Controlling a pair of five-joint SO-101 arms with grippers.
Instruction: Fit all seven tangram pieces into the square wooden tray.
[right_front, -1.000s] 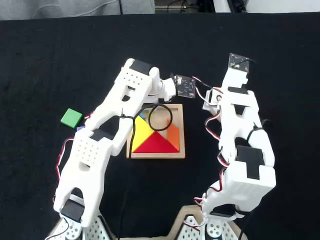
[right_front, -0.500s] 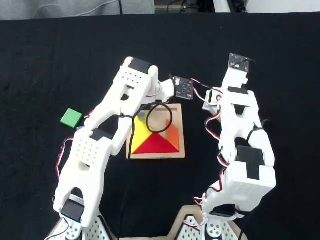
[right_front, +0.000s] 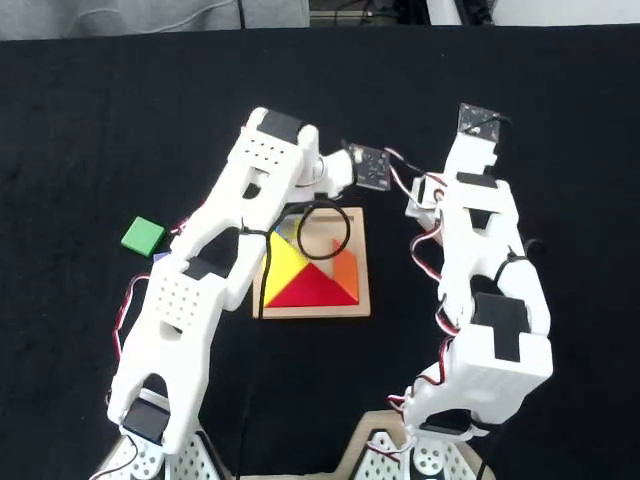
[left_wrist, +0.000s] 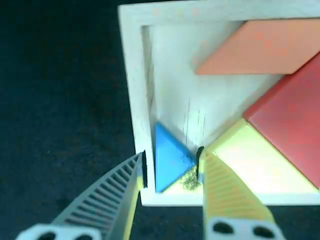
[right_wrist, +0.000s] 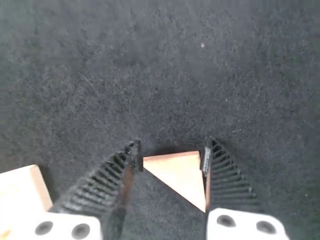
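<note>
Left gripper parted over a corner of the square wooden tray, fingers either side of blue triangle; one fingertip over the tray wall, the other at the triangle's point next to yellow triangle. Blue triangle flat in that corner, one side along the wall, not clamped. Red triangle touching yellow, orange piece along the adjoining wall, bare wood between orange piece and blue triangle.

Right gripper closed on small peach triangle, both pads against its edges, down at the black bench, well apart from the tray interior; a tray corner just beside one finger in right wrist view.

From high view: tray between the two arms, left arm stretched over its far left part. Green square loose on bench, well left of tray, outside it. Blue, yellow, red, orange in tray; peach and green outside
</note>
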